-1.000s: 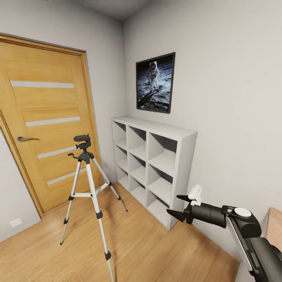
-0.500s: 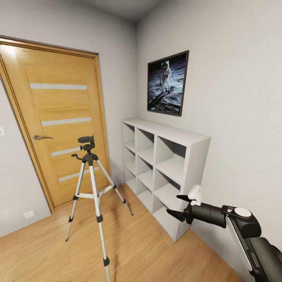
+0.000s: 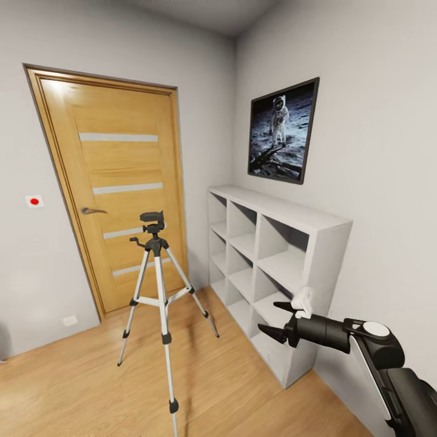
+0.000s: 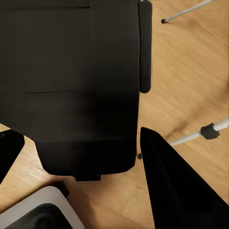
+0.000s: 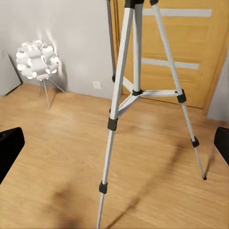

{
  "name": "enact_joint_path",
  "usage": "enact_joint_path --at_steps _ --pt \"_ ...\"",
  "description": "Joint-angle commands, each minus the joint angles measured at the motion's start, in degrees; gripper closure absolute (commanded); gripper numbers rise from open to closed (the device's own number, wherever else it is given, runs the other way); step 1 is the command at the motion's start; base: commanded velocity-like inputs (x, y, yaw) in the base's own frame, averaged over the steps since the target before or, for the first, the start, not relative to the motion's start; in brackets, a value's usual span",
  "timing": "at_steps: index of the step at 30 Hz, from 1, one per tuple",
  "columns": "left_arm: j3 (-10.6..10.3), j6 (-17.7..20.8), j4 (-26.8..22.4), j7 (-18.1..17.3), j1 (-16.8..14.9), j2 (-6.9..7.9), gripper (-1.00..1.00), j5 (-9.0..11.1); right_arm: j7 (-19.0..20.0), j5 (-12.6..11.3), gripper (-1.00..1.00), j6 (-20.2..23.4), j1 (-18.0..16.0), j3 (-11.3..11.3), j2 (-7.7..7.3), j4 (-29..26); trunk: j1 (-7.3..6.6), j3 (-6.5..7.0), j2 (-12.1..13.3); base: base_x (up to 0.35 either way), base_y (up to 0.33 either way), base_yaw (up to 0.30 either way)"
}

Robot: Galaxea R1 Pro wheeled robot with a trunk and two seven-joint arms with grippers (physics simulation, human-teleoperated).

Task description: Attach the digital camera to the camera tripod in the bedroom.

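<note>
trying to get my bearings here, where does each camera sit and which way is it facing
Head view: high on the robot, facing the room corner: tripod, door, shelf; the right gripper, open, shows at lower right.
Left wrist view: on the left arm, looking down at the wood floor; a large black digital camera and dark fingers show, with tripod legs nearby.
Right wrist view: on the right arm, facing the tripod and a lamp; fingertips at the edges.
All three share the tripod.

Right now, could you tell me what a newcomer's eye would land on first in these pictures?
Probably the tripod, standing on the wood floor in front of the door, its head bare. Next, the astronaut picture on the wall above the white shelf. The right gripper reaches in at lower right, fingers apart and empty.
</note>
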Motion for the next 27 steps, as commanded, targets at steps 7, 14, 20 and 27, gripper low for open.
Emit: enact_joint_path --at_steps 7,14,20,27 --pt "0.70 0.40 -0.10 -0.14 0.01 -0.09 1.00 0.10 0.29 0.11 -1.00 -0.88 0.06 -0.05 0.01 -0.05 0.02 0.29 -0.03 0.002 -0.003 0.252" --pt "0.85 0.40 0.22 -0.21 0.01 -0.11 1.00 0.04 0.29 0.11 -1.00 -1.10 0.07 -0.09 0.02 -0.05 0.02 0.56 -0.03 0.036 -0.024 0.250" --pt "0.92 0.40 0.52 -0.21 0.01 -0.11 1.00 0.02 0.29 0.11 -1.00 -1.11 0.07 -0.09 0.02 -0.05 0.02 0.63 -0.03 0.229 -0.169 0.082" --pt "0.93 0.40 0.65 -0.22 0.02 -0.11 1.00 0.02 0.29 0.11 -1.00 -1.11 0.07 -0.12 -0.06 -0.05 0.02 0.65 -0.03 0.288 -0.108 0.012"
